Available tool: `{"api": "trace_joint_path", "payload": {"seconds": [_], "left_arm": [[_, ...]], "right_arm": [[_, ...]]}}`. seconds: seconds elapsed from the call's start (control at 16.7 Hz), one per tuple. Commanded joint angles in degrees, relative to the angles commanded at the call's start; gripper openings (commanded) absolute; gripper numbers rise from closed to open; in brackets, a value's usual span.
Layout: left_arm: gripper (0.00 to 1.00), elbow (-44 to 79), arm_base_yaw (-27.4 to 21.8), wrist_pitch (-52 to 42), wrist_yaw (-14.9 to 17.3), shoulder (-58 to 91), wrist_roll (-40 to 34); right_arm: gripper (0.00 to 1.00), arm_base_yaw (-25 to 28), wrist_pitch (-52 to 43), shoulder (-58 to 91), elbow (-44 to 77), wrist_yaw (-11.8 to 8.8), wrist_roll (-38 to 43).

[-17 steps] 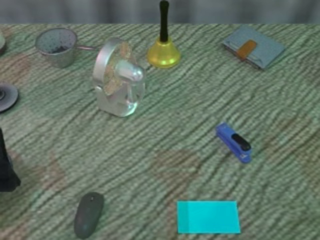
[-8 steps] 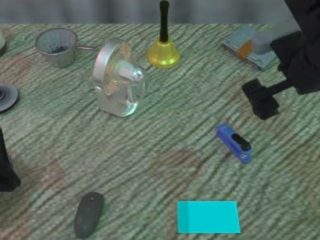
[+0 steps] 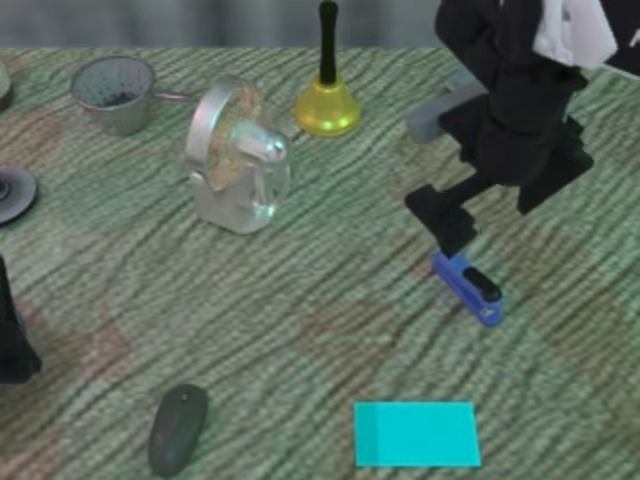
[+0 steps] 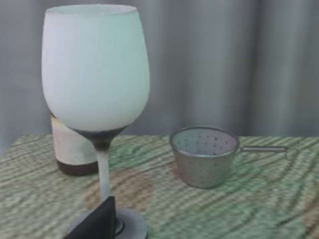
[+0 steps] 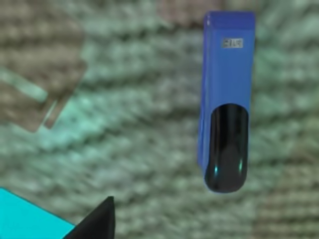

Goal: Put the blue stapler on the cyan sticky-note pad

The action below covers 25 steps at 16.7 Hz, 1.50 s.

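The blue stapler (image 3: 468,287) lies flat and slanted on the green cloth at right of centre, its black patch towards the front; up close the blue stapler (image 5: 225,99) has nothing touching it. My right gripper (image 3: 447,218) hovers just behind the stapler's rear end, open and empty; one dark fingertip (image 5: 102,221) shows in the right wrist view. The cyan sticky-note pad (image 3: 417,434) lies bare at the front edge, and a corner of the pad (image 5: 25,221) shows beside that fingertip. My left gripper (image 3: 12,345) stays parked at the far left.
A silver fan (image 3: 238,160), a brass bell (image 3: 327,100), a metal strainer (image 3: 115,92) and a wine glass base (image 3: 10,192) stand at the back left. A dark mouse (image 3: 178,428) lies at the front left. The right arm covers the back right corner.
My right arm came in from the back right and moved forward and left across the wallet. Its gripper now stands just behind the stapler. The stapler and pad have not moved.
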Motion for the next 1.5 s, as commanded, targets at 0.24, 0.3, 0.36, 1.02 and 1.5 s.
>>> {"api": "trace_joint_path", "payload": {"seconds": [0.24,0.3,0.36,1.02,1.5], "left_arm": [[1.00,0.00,0.00,0.00,0.00,0.00,0.00],[1.00,0.00,0.00,0.00,0.00,0.00,0.00],[1.00,0.00,0.00,0.00,0.00,0.00,0.00],[1.00,0.00,0.00,0.00,0.00,0.00,0.00],[1.00,0.00,0.00,0.00,0.00,0.00,0.00]], "right_arm": [[1.00,0.16,-0.44,0.84,0.75,0.01,-0.04],[1.00,0.16,-0.44,0.84,0.75,0.01,-0.04],[1.00,-0.14,-0.32,0.71,0.60,0.01,0.00],[1.00,0.35,18.96,7.15,-12.26,0.06,0.25],[0.70,0.37,19.24,7.28,-12.48,0.07,0.25]]}}
